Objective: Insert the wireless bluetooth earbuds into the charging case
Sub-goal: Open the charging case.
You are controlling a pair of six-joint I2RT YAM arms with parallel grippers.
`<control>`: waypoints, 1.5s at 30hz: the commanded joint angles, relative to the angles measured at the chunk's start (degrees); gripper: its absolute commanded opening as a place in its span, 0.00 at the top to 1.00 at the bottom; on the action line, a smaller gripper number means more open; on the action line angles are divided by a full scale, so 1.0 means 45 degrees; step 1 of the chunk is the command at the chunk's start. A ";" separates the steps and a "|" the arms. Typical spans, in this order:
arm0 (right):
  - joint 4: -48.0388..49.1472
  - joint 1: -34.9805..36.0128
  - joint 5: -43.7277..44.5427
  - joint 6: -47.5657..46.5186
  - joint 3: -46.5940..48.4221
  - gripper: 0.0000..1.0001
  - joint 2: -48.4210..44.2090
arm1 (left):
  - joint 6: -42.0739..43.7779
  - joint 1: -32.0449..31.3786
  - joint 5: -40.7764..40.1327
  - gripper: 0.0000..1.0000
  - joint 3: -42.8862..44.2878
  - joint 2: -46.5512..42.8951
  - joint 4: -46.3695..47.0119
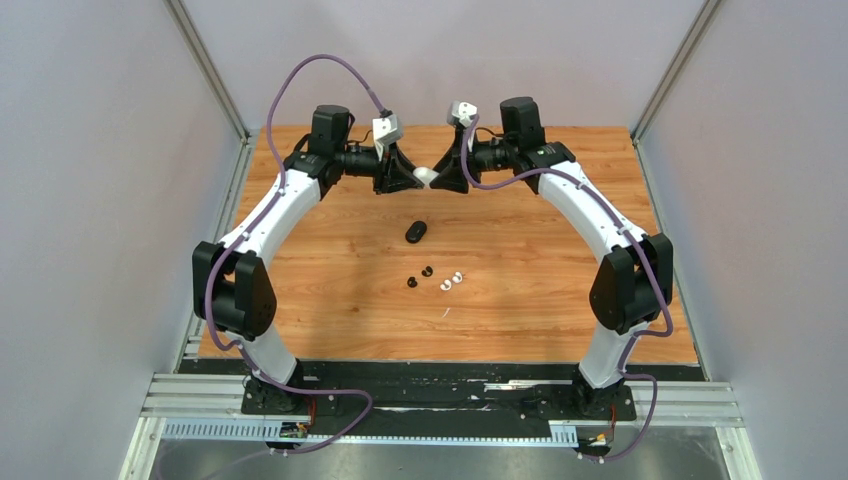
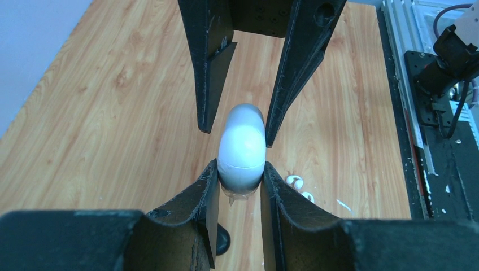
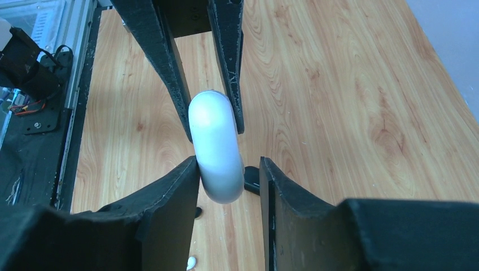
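1. So far, by my judgement, none of the buds has gone into a case. Nearest the arm bases, on the wood-grain tabletop point(image 1: 330, 300), lies a small white fleck point(image 1: 445, 314), too small to identify.
2. Just beyond it lie one tiny rounded black plastic earbud point(image 1: 412, 283) and a second black earbud point(image 1: 427, 271). One tiny rounded white plastic earbud point(image 1: 445, 285) and a second white earbud point(image 1: 458, 277) sit just beside them to the right. All four are loose on the wood, apart from both cases.
3. Farther on, the small black pill-shaped charging case point(image 1: 416, 232) lies alone on the tabletop, with neither arm near it. It looks closed, though it is too small to be sure.
4. Farthest, above the far middle of the tabletop, the glossy white pill-shaped charging case point(image 2: 242, 144) hangs between the two arms.
   - The left gripper point(image 2: 239, 166) has its jaws clamped on both sides of the case.
   - The right gripper point(image 3: 229, 164) has its jaws apart: one touches the case, and the other stands clear with a visible gap.
5. A seam runs round the white case and its lid looks shut. Opening it is probably the step in hand, and all four insertions remain.
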 commanded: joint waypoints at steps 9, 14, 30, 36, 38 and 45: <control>0.1298 -0.0520 0.0600 0.0595 0.0550 0.58 -0.0364 | 0.0761 -0.0048 0.0733 1.00 0.0568 0.0078 -0.1041; 0.1326 -0.0567 0.0602 0.0711 0.0559 0.59 -0.0427 | 0.0713 -0.0048 0.0712 1.00 0.0576 0.0106 -0.1068; 0.1549 -0.0696 0.0583 0.0967 0.0575 0.60 -0.0509 | 0.0674 -0.0048 0.0629 1.00 0.0675 0.0209 -0.1250; 0.1595 -0.0699 0.0361 0.1149 0.0576 0.60 -0.0504 | 0.0663 -0.0060 0.0595 1.00 0.0727 0.0261 -0.1309; 0.1625 -0.0702 0.0358 0.1187 0.0653 0.60 -0.0503 | 0.0727 -0.0062 0.0532 1.00 0.0751 0.0309 -0.1403; 0.1599 -0.0704 0.0272 0.1163 0.0525 0.60 -0.0457 | 0.0622 -0.0067 0.0501 1.00 0.0731 0.0301 -0.1247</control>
